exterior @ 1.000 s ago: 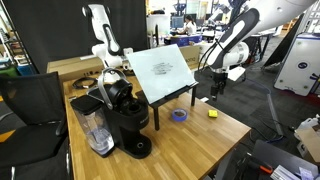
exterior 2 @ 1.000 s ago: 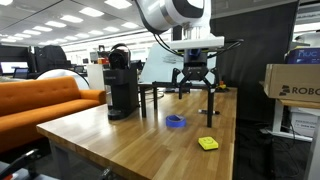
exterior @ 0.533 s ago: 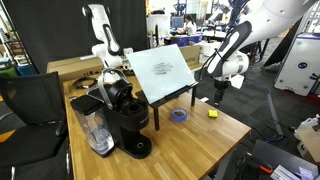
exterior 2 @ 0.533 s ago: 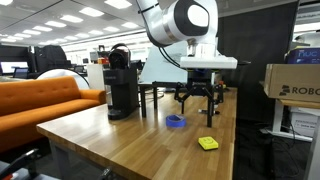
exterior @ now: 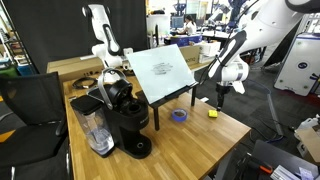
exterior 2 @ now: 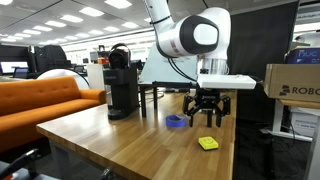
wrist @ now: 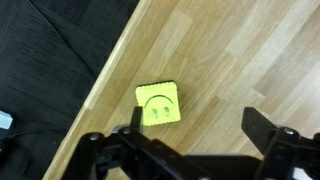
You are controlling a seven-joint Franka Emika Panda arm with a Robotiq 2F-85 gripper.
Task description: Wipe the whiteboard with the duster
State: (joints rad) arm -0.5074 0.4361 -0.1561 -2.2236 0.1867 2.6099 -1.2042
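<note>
Your gripper (exterior 2: 207,121) hangs above the table (exterior: 190,150), jaws spread wide with nothing between them (the wrist view makes this plain: both fingers (wrist: 262,126) sit at the frame's bottom with bare wood in the gap). The duster (wrist: 159,103) lies flat on the wood, apart from the fingers and nearer the one on the left of that view. The wrist view shows the dark smiley-like mark on its yellow top and how close it sits to the table's edge, with dark floor beyond. In both exterior views the duster (exterior: 212,113) is a small yellow spot below the gripper (exterior: 222,97), not touched.

The whiteboard (exterior: 165,70) stands tilted on its black legs, mid-table and well apart from the duster; the wrist view misses it entirely. A blue tape roll (exterior: 179,115) lies between the board's legs and the duster. A black coffee machine (exterior: 125,115) and a clear jug (exterior: 92,125) stand at the far end of the table from the gripper. An exterior view also shows an orange sofa (exterior 2: 40,100) and a cardboard box (exterior 2: 292,82). Nothing blocks the duster from above.
</note>
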